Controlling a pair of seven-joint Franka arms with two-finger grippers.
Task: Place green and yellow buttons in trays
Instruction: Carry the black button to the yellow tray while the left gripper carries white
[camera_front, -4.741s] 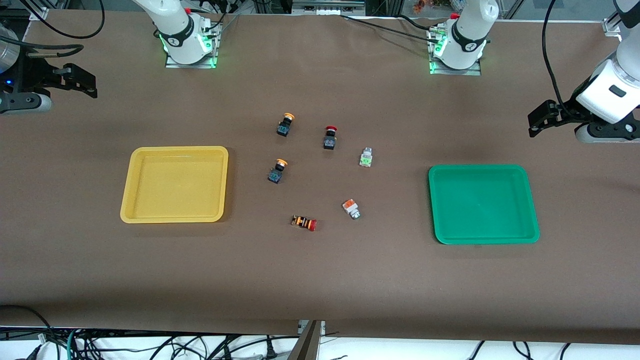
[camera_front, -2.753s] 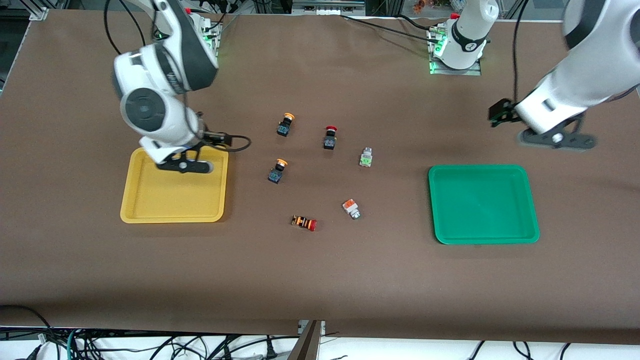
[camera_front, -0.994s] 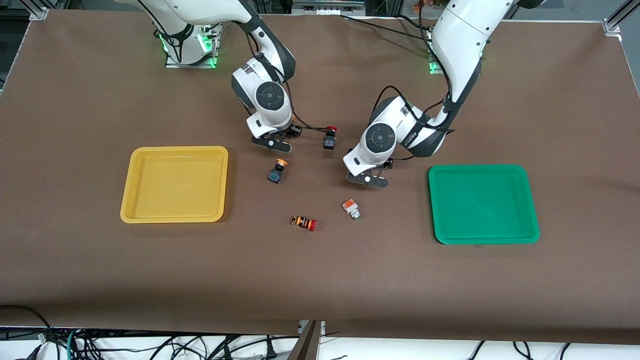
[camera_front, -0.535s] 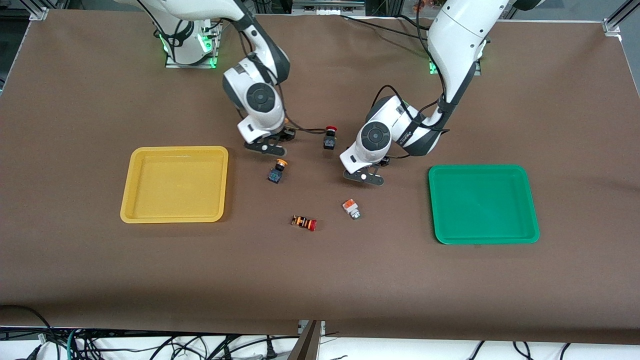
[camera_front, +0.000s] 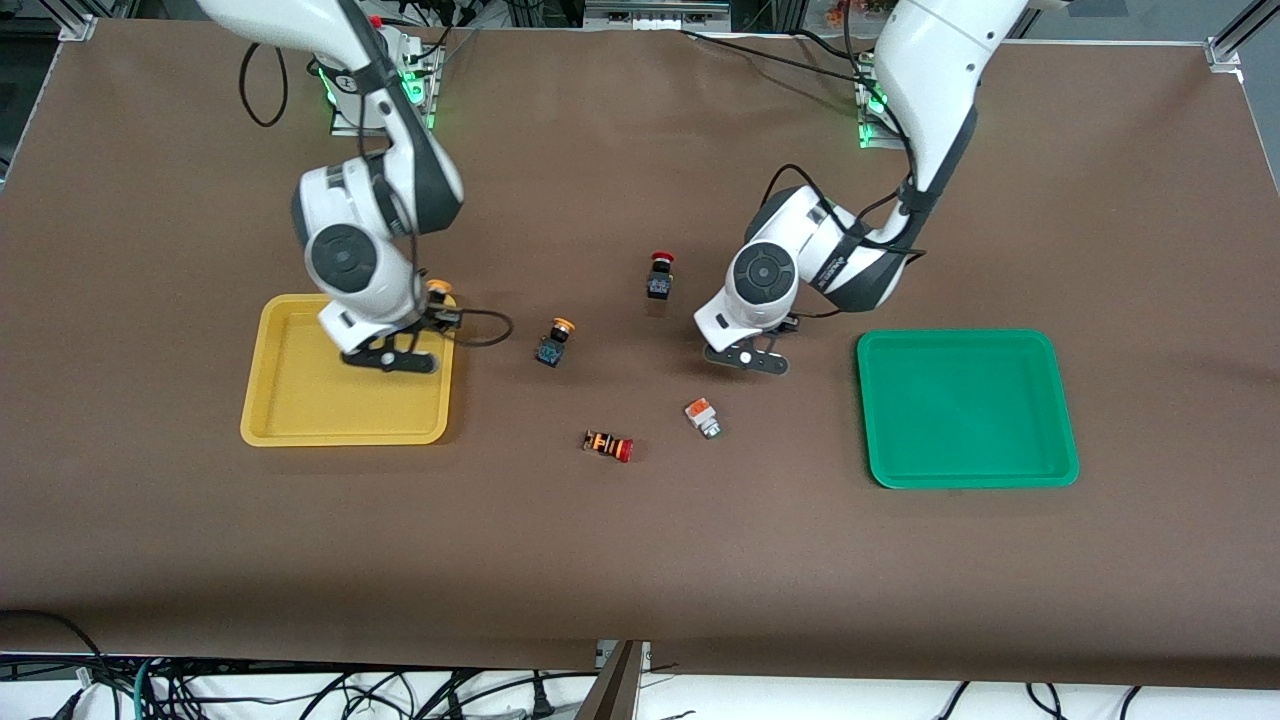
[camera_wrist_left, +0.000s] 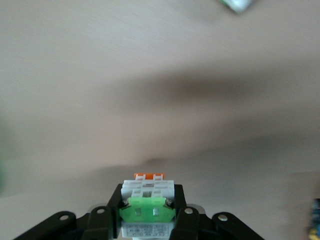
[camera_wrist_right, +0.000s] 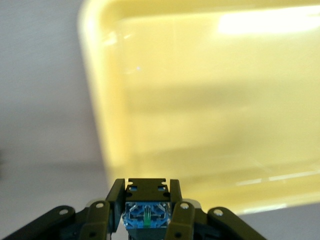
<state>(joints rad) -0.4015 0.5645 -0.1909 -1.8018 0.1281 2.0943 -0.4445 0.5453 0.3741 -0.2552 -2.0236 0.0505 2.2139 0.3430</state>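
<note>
My right gripper (camera_front: 432, 312) is shut on a yellow button whose orange cap (camera_front: 436, 290) shows beside the hand. It holds it over the yellow tray (camera_front: 300, 400), at the corner nearest the middle of the table. The right wrist view shows the button's blue body (camera_wrist_right: 146, 216) between the fingers, above the tray (camera_wrist_right: 210, 100). My left gripper (camera_front: 770, 335) is shut on the pale-green block button (camera_wrist_left: 147, 209), low over the table between the loose buttons and the green tray (camera_front: 965, 410). A second yellow button (camera_front: 555, 342) and the orange-block button (camera_front: 703, 417) lie mid-table.
A red-capped button with a black body (camera_front: 659, 275) stands mid-table. A red-capped button with an orange-striped body (camera_front: 608, 446) lies nearer the front camera. Both trays hold nothing. Cables run along the table's bottom edge.
My right gripper has carried the yellow button from mid-table to over the yellow tray's corner. My left gripper, with the pale-green button, has shifted slightly toward the green tray.
</note>
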